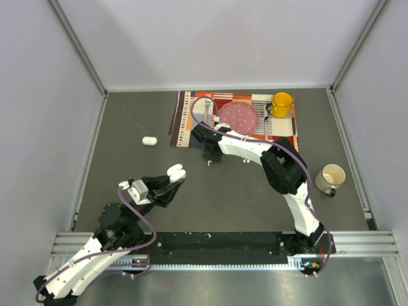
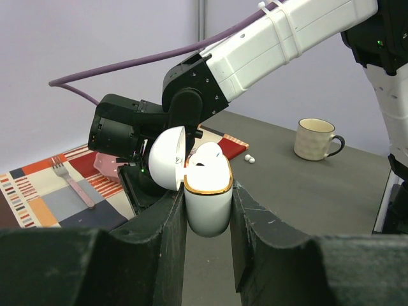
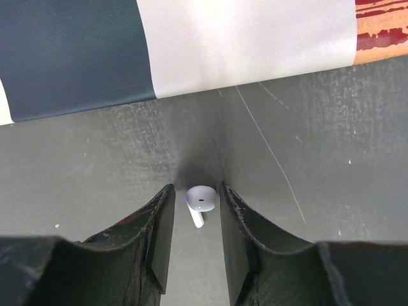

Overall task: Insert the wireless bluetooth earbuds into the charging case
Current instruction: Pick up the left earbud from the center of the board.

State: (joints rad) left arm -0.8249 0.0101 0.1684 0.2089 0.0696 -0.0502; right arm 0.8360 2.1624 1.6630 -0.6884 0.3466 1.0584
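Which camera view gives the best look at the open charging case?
The left wrist view. The charging case fills the centre, clamped in the left gripper, its lid open. The top external view shows it only as a small white shape. The right wrist view does not show it.

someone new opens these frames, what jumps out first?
First, the open white charging case clamped upright in the left gripper, its lid flipped back and what looks like a seated earbud inside. Next, the right gripper low over the dark table, just off the placemat edge, its open fingers bracketing a loose stemmed earbud.
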